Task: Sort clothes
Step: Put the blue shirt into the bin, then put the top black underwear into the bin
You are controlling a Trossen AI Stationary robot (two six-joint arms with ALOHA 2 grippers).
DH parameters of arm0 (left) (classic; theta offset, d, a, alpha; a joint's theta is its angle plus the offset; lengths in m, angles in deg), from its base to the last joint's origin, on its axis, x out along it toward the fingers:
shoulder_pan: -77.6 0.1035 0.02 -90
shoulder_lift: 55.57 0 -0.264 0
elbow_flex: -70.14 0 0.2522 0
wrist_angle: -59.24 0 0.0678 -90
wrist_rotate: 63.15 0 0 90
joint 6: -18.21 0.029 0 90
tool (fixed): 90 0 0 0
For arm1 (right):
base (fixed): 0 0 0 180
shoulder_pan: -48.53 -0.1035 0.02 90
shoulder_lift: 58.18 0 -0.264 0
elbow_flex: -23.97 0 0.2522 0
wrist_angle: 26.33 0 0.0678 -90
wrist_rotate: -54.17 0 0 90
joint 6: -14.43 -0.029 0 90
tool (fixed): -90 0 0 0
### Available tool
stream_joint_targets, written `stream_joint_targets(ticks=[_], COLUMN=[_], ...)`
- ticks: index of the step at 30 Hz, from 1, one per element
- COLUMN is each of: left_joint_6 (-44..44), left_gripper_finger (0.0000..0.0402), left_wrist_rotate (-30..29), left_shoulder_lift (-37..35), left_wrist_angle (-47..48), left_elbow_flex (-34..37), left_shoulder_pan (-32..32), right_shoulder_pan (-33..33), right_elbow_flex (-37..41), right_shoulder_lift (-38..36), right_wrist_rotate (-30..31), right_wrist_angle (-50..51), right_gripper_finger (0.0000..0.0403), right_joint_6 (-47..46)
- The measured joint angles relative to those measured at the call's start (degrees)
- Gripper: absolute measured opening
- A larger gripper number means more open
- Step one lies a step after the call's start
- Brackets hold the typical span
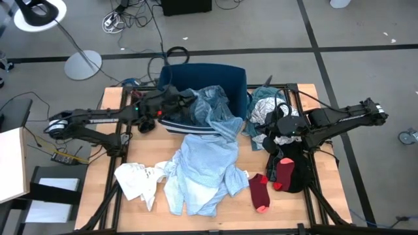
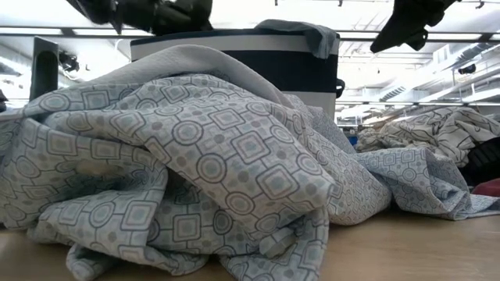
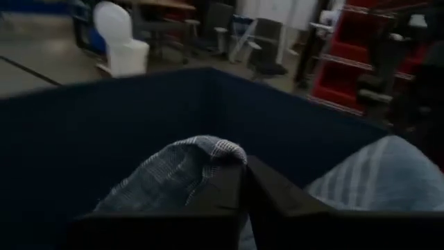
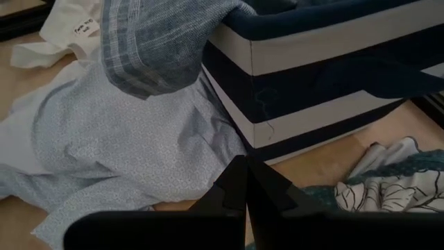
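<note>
A navy bin with white stripes (image 1: 196, 75) stands at the table's far middle. A blue checked shirt (image 1: 215, 111) lies in it and hangs over its near rim. My left gripper (image 1: 181, 98) is inside the bin, shut on this shirt (image 3: 173, 177). My right gripper (image 1: 266, 140) is shut and empty, in the air to the right of the bin and above the teal and white-patterned pile's edge. A light blue patterned shirt (image 1: 202, 170) lies spread on the table's middle, with a white tee (image 1: 138, 179) to its left. Dark red socks (image 1: 259, 191) lie to its right. My left gripper holds a bunched fold of the blue checked shirt (image 3: 218, 149) at its fingertips, inside the bin. The fingers reach in level from the table's left side. The fold rises to the fingertips while the rest of the shirt lies in the bin and over its rim.
A teal and white-patterned pile (image 1: 264, 104) lies right of the bin. A black piece (image 1: 297, 170) with a second red sock (image 1: 285, 173) lies under my right arm. Bare wood (image 1: 287, 215) shows along the near right edge.
</note>
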Motion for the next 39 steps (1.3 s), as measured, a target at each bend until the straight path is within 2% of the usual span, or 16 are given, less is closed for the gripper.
stream_joint_targets(ticks=[5, 9, 20, 26, 32, 35, 39], left_joint_6=[-4.18, -6.37, -5.43, -1.56, -0.74, -1.02, -2.54], left_gripper_finger=[0.0073, 0.0107, 0.0119, 0.0119, 0.0119, 0.0119, 0.0116], left_wrist_rotate=[9.23, 12.80, 14.19, 14.20, 9.63, 5.08, -2.10], left_shoulder_lift=[1.86, 0.88, -7.18, -16.29, -27.86, -32.52, -35.33], left_wrist_angle=[-3.03, -3.89, 2.74, 13.86, 27.94, 34.43, 40.89], left_elbow_flex=[-0.02, -0.02, -0.03, -0.04, -0.07, -0.07, -0.07], left_shoulder_pan=[2.19, 2.94, 2.55, 0.37, -4.83, -9.38, -16.35], right_shoulder_pan=[0.02, 0.00, 0.00, -0.04, -1.85, -2.54, -3.83], right_elbow_flex=[0.00, 0.00, 0.00, 0.00, 0.00, 0.00, 0.00], right_shoulder_lift=[-0.01, -0.02, 0.00, -0.18, -0.47, 0.05, 1.16], right_wrist_rotate=[-0.02, -0.02, -0.41, -2.59, -3.90, -3.88, -3.87], right_wrist_angle=[0.08, 0.09, 0.99, 3.64, 6.10, 6.76, 6.20], right_gripper_finger=[0.0005, 0.0005, 0.0005, 0.0005, 0.0005, 0.0005, 0.0005], right_joint_6=[-0.30, -0.32, -0.39, -1.85, -6.92, -9.17, -10.01])
